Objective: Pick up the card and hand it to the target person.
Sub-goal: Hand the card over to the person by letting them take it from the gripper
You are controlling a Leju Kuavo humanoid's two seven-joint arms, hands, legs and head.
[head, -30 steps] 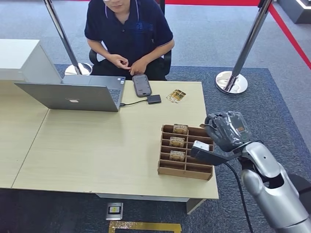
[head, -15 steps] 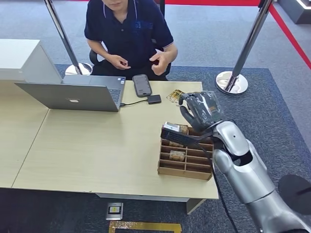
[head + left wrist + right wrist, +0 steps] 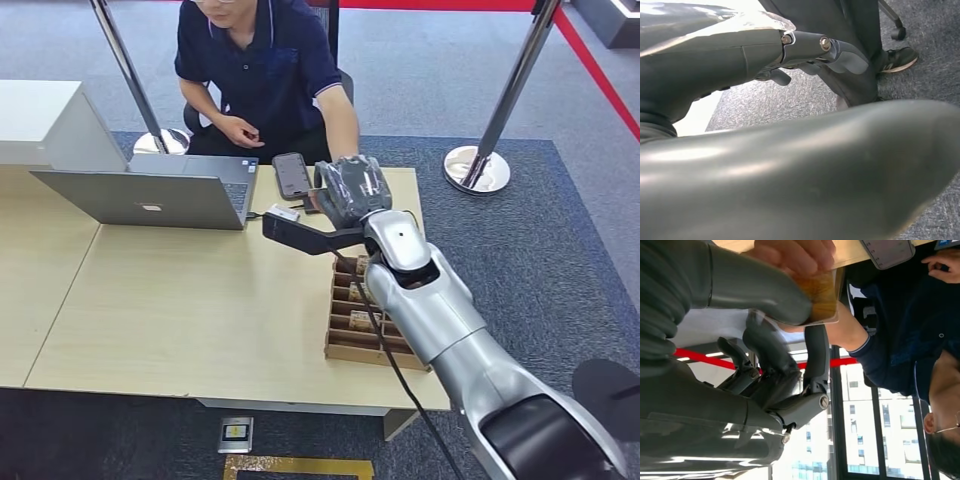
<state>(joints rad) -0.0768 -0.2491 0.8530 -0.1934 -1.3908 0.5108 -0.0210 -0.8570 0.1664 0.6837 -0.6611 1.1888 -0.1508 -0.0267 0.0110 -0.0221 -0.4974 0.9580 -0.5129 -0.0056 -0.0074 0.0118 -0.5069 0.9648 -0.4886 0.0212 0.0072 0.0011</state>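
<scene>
The handover is happening: the right hand (image 3: 764, 315) is pinching the small yellow printed card (image 3: 820, 296) between thumb and fingers (image 3: 816, 357), near the frame's top centre, while the seated person's hand (image 3: 796, 255) is closing on it. Next, release once they seem to be gripping. The head view is hiding the card behind the right hand over the pale wooden surface (image 3: 189, 300).

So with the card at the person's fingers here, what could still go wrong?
1. The right hand still pinches the card while the person's hand grips it; a late release could bend it.
2. An early release could drop it.
3. Pulling back, the arm could clip the cardboard organizer beneath it.
</scene>
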